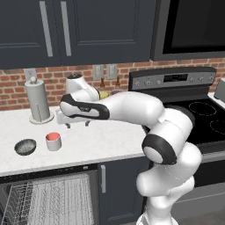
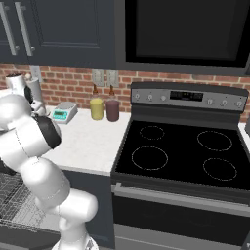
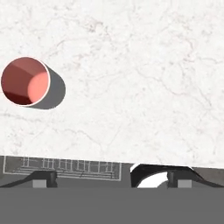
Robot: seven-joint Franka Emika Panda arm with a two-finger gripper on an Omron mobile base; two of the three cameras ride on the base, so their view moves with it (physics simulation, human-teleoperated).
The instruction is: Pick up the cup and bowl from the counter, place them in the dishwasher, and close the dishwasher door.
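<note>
White marbled stone formed the tabletop (image 1: 101, 140), backed by rough red brick, and on it the short cylindrical cup (image 1: 53, 141) with its salmon inside stood just beside the shallow, speckled grey bowl (image 1: 25, 146). Above them the fingers (image 1: 78, 125) hung spread apart and empty, over the tabletop, the dishwasher (image 1: 52, 197) with its silver wire rack below it.

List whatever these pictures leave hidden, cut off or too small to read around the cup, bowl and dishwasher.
- Dishwasher: cut off by the bottom and left edges of the left base view; its door is not seen.
- Gripper: fingertips barely visible under the hand there.
- Cup: base unseen from above in the hand view.
- Bowl: small; any contents cannot be told.
</note>
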